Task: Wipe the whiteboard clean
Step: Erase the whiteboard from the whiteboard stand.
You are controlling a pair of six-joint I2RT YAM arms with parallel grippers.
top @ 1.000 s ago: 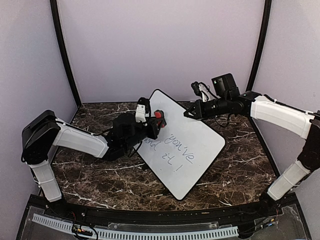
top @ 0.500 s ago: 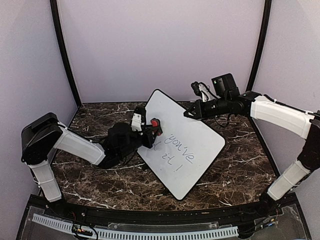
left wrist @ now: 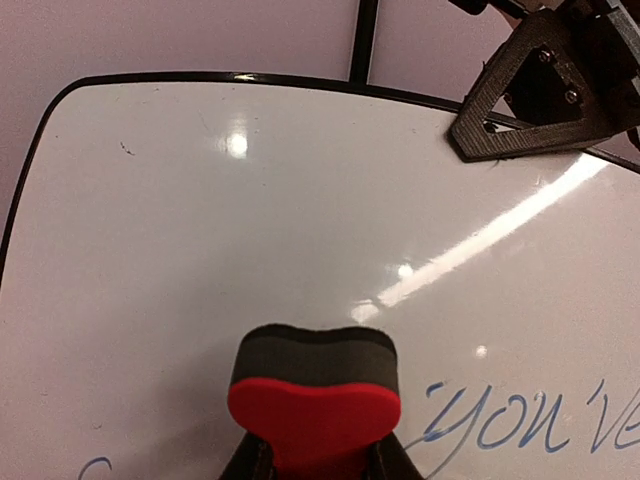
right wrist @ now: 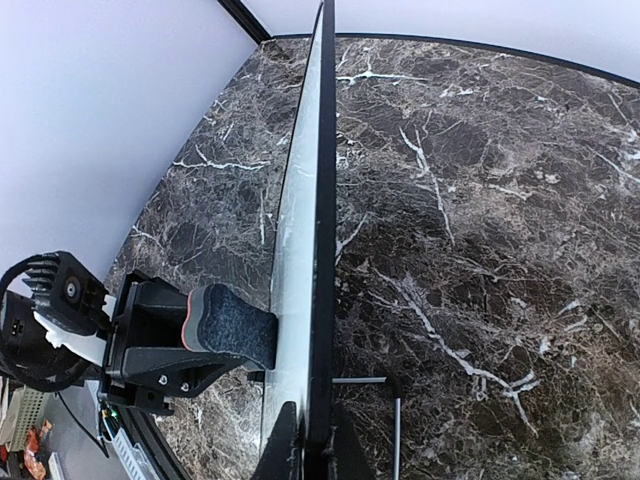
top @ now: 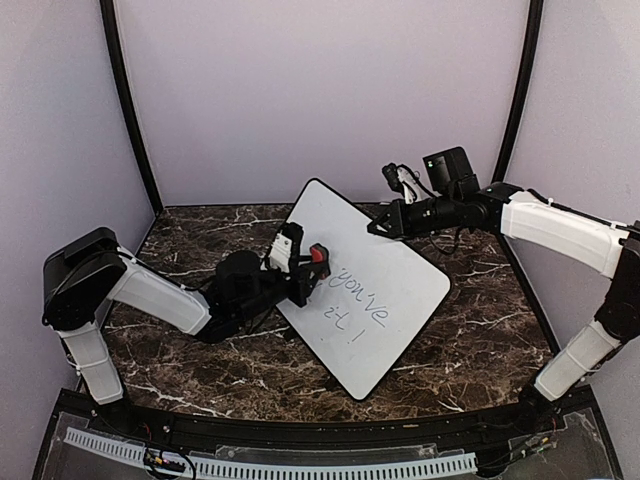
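Jaws of the left gripper [top: 312, 262] are closed on a red eraser [left wrist: 315, 400], left of centre in the top view, and its dark felt touches the whiteboard [top: 345, 225]. We see this board mid-frame, tilted above the marble table [top: 480, 340], with blue writing [top: 358, 296] at lower right. Further right, the right gripper [top: 375, 228] is clamped on its upper edge.

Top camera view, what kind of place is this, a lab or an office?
Likely a robot test booth, not an office: plain lilac walls close in a marble-patterned table, while the left gripper holds a red eraser and the right gripper clamps the whiteboard.
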